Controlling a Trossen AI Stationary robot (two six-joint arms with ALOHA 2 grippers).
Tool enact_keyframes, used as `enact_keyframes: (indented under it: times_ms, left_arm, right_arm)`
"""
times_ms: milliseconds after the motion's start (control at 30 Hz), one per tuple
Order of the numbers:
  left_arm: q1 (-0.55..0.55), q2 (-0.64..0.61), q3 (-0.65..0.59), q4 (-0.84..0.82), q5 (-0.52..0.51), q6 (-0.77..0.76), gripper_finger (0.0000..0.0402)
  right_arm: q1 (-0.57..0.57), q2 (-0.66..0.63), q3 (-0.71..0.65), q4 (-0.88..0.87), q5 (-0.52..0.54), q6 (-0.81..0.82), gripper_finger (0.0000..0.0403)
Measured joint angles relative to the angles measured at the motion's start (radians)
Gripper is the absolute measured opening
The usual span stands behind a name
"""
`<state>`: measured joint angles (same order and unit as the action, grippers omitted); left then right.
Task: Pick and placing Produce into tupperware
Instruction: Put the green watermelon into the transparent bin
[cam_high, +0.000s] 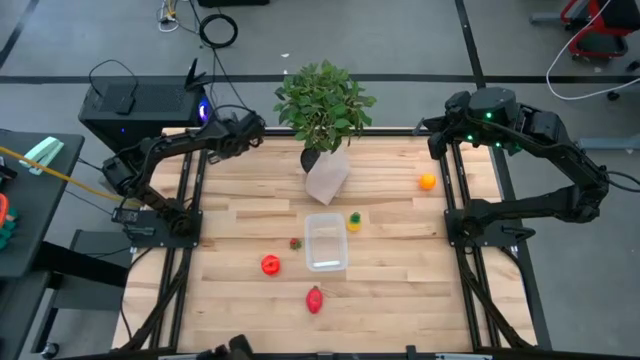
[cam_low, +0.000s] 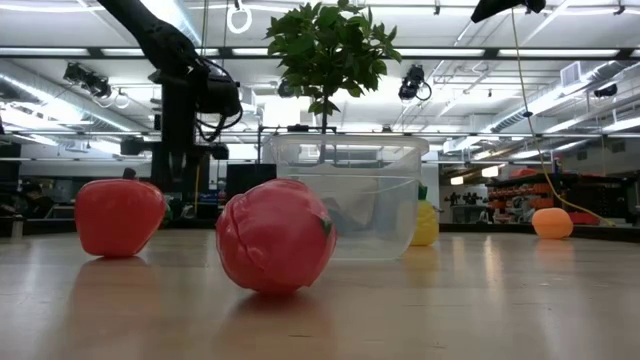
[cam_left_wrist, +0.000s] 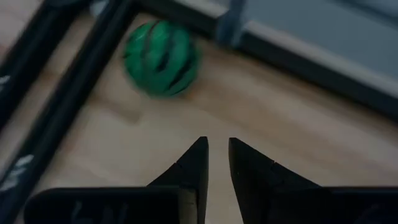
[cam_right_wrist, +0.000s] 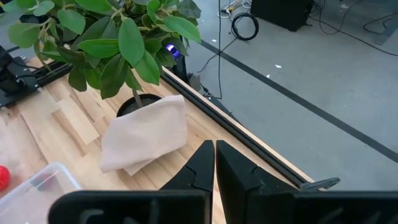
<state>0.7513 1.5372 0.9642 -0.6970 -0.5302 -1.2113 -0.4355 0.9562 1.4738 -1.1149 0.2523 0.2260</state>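
Produce still scattered, tupperware empty.

Left pincer (cam_left_wrist: 215, 163), fingers nearly together and holding nothing, hangs over the surface's far-left corner near a striped green ball (cam_left_wrist: 162, 58). Red pieces (cam_high: 270, 264) lie near the front edge; the clear, rounded tupperware (cam_high: 325, 242) sits mid-surface, yellow piece (cam_high: 354, 222) beside it. Right pincer (cam_right_wrist: 214, 163) closed, empty.

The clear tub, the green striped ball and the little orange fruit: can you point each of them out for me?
clear tub (cam_high: 325, 264): high view, on its near whitish rim.
green striped ball (cam_left_wrist: 161, 58): left wrist view, on the middle of its striped skin.
orange fruit (cam_high: 427, 181): high view, on the middle of its top.
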Motion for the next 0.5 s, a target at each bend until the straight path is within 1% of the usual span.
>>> enact_keyframes:
  times_ms: [133,233,367,500]
  left_arm:
    - [0.026,0.0,0.0,0.085,-0.044,0.005,0.0069]
    - [0.058,0.0,0.0,0.109,-0.053,0.057,0.0083]
    - [0.096,0.0,0.0,0.113,-0.044,0.144,0.0118]
    - [0.124,0.001,0.0,0.099,-0.004,0.152,0.0166]
  right_arm:
    - [0.0,0.0,0.0,0.0,0.0,0.0,0.0023]
    - [0.0,0.0,0.0,0.0,0.0,0.007,0.0023]
    - [0.0,0.0,0.0,0.0,0.0,0.009,0.0023]
    - [0.0,0.0,0.0,0.0,0.0,0.014,0.0023]
